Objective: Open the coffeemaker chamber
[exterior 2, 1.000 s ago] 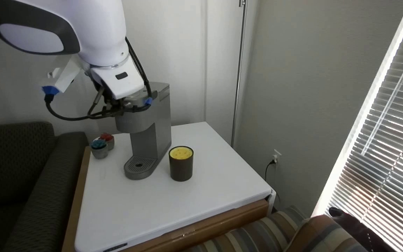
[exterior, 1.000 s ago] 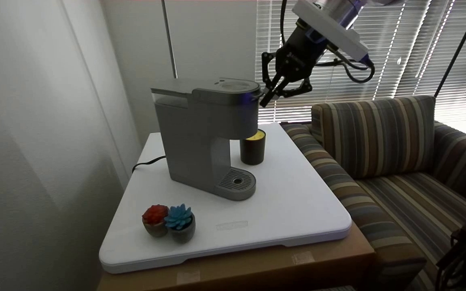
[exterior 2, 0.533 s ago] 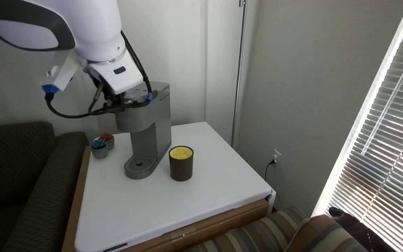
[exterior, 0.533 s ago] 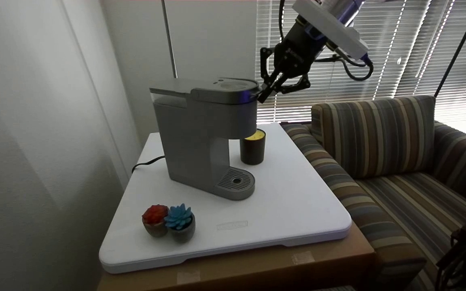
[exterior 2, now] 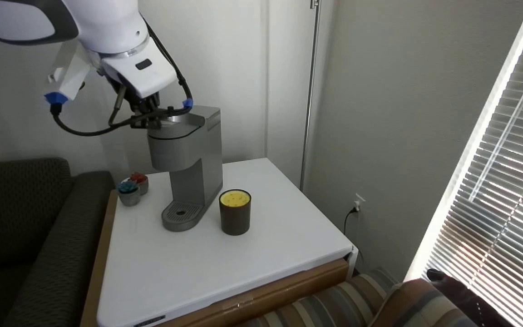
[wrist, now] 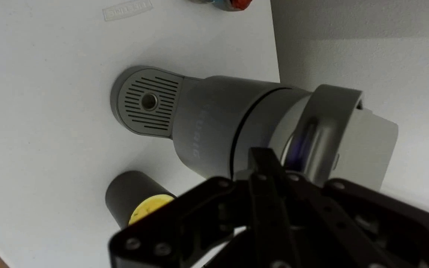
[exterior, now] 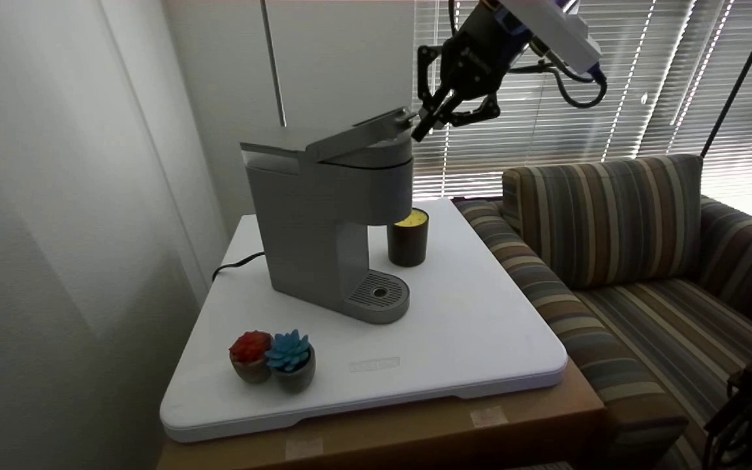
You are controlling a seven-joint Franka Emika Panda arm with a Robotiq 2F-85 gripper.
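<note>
"What is lying under the claw (exterior: pixel 423 126)?"

"A white tabletop (exterior: pixel 474 320) is spreading out below it, resting on a brown, cardboard-looking base (exterior: pixel 441 431) that is showing pale patches of tape (exterior: pixel 490 416). In an exterior view, slatted blinds (exterior: pixel 630 117) are glowing behind the claw, and a striped armchair (exterior: pixel 601 222) is sitting lower, off to its side."

"And what shapes are standing near it?"

"Just before the claw and reaching down from it, the coffeemaker (exterior: pixel 304 228) is standing on the tabletop: boxy, smooth grey plastic, its head (exterior: pixel 382 196) overhanging a round-fronted drip base (exterior: pixel 376 313) with a slotted grille (exterior: pixel 366 294). Well below the claw, a dark cylinder (exterior: pixel 407 248) is showing a yellow top. Farther off, a red succulent (exterior: pixel 250 346) and a blue succulent (exterior: pixel 289 351) are sitting side by side in small pots (exterior: pixel 295 378)."

"Where is the chamber (exterior: pixel 376 156) sitting?"

"It is crowning the coffeemaker, just below and in front of the claw. Its curved grey lid (exterior: pixel 356 136) is slanting upward, its front edge rising right beside the claw."

"And how is the claw holding its fingers (wrist: pixel 263 158)?"

"They are lying together, one against the other. They are standing so near the lid's raised edge that I cannot tell whether they are touching it."
</note>
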